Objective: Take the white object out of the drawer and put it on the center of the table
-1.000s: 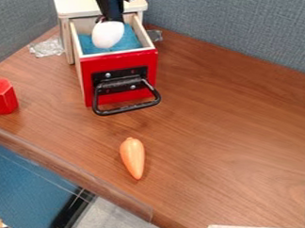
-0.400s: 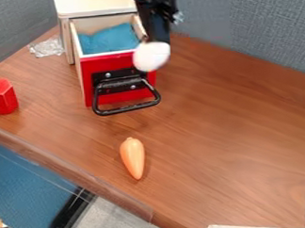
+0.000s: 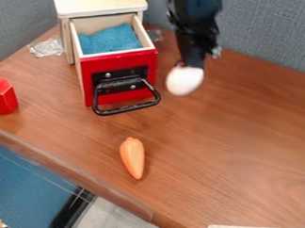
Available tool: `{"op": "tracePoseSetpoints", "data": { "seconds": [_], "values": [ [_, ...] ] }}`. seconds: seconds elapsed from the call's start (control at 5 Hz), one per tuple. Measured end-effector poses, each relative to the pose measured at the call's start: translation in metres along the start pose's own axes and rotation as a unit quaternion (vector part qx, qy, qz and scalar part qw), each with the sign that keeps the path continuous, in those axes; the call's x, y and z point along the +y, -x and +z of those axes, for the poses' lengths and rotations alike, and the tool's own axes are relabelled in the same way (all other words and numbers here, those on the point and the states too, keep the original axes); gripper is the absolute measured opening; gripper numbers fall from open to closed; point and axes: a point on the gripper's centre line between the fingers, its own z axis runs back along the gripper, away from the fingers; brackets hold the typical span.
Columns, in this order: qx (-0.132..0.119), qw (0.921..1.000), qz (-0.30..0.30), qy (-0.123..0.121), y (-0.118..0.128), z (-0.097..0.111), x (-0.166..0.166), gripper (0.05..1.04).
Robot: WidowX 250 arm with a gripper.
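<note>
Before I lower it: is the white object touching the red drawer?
Apart: the camera view shows a strip of wooden tabletop between the white object and the red drawer.

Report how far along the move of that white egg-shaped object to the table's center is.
Done: the white egg-shaped object is out of the open drawer. In hand: it hangs from the gripper, beside the drawer. Left, it seems: centering, lowering and releasing it on the table.
</note>
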Motion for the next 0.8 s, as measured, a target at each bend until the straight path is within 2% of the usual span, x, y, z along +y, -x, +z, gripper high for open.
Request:
{"op": "tracePoseSetpoints", "data": {
  "seconds": [0.2,0.4,0.6,0.8],
  "values": [
    [0.010,0.9997,-0.023,0.008,-0.022,-0.033,-0.016,0.048],
    [0.005,0.9997,-0.023,0.005,-0.036,-0.046,-0.013,0.048],
    [0.011,0.9996,-0.025,0.008,-0.037,-0.063,-0.010,0.067],
    [0.002,0.9996,-0.028,0.000,-0.035,-0.068,-0.009,0.211]
  ]
}}
